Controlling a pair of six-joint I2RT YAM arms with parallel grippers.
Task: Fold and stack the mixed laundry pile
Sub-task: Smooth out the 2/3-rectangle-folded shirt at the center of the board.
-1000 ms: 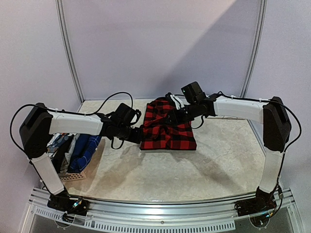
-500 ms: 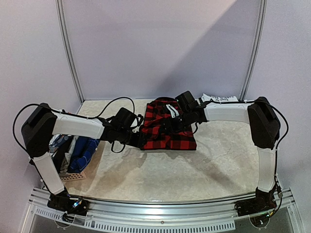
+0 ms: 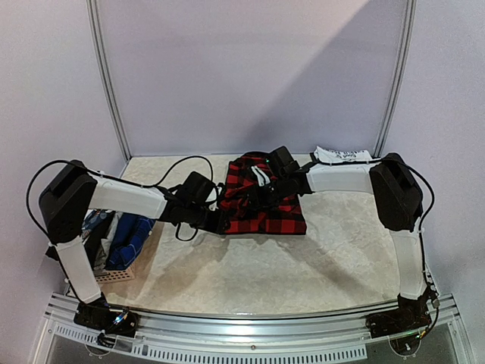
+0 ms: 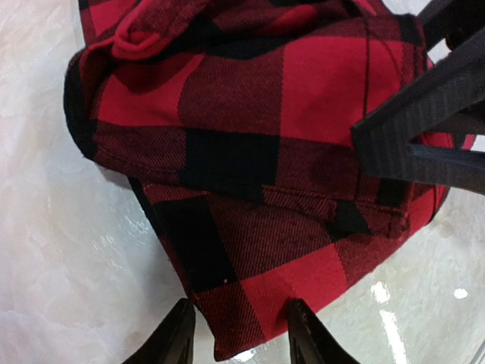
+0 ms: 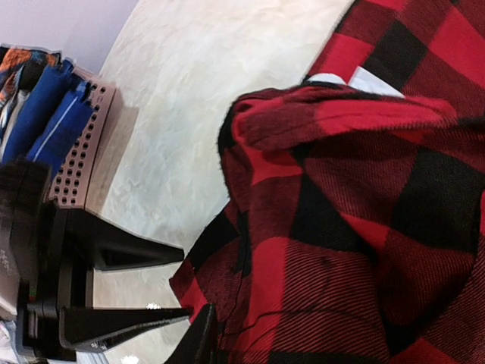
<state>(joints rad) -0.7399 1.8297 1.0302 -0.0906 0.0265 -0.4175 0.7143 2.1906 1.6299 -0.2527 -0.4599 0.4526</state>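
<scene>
Two poles (image 3: 106,83) rise against pale lilac walls (image 3: 250,68) at the back. Table (image 3: 250,265): pale, marbled, glossy in spots, with a metal rail (image 3: 250,322) along the near edge.

Shirt (image 3: 265,216), red-black plaid, lies bunched and part-folded at the back middle of the table, between my two wrists. A rolled fold sits along its upper edge, with white showing inside near the collar.

Left jaws: spread, low at the shirt's left hem, one fingertip (image 4: 180,334) on either side of the corner. Cloth between them, no pinch seen.

Right jaws: over the shirt's top. A dark finger (image 4: 424,129) rests on the plaid in the left wrist view. Spread or pinching, I cannot tell.

Basket (image 3: 114,274), pinkish and perforated, stands at the table's left edge under my left arm, holding blue cloth (image 3: 129,239) and darker pieces. White printed cloth (image 3: 345,155) lies at the back right, partly hidden behind my right forearm. From above, my right wrist and cables cover the middle of the shirt.
</scene>
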